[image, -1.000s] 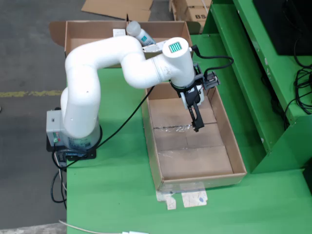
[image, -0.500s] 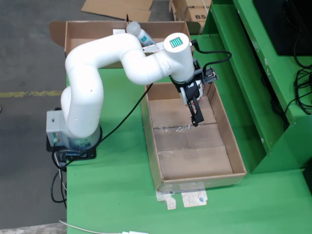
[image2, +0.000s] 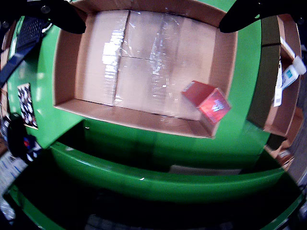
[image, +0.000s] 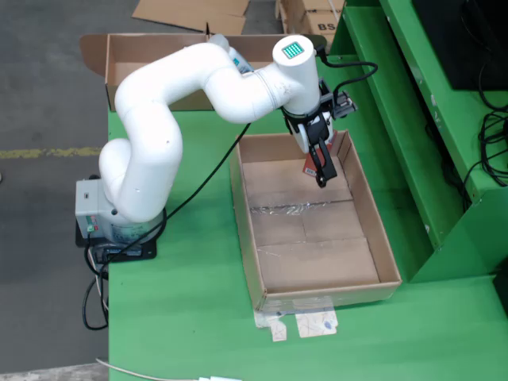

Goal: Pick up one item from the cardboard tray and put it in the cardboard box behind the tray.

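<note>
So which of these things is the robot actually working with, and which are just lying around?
Part of the job:
- cardboard tray
- red box lying in the tray's corner
- cardboard box behind the tray
- gripper, above the tray

Just lying about:
- white bottle in the cardboard box
- flat cardboard on the floor
- black cables at the right of the fixed view

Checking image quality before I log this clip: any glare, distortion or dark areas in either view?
Wrist view: strong fisheye bending the brown cardboard tray, glare on its clear packing tape, lower half deep in shadow; small red box is blurred. Fixed view: even light, slightly soft, faint shine on the tape; black gripper is dark, jaws unreadable.
</note>
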Robot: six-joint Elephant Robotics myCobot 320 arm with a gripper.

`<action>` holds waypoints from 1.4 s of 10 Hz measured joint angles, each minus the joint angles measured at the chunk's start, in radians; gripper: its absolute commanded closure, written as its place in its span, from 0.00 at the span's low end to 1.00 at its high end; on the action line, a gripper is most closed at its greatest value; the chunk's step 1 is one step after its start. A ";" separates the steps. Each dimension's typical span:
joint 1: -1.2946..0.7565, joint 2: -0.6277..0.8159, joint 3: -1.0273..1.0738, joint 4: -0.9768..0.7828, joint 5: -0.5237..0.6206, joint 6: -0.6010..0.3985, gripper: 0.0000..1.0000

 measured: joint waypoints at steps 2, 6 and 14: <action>0.077 -0.083 0.087 -0.052 -0.017 0.034 0.00; 0.181 -0.178 0.267 -0.130 -0.037 0.052 0.00; 0.176 -0.396 0.545 -0.282 -0.035 0.031 0.00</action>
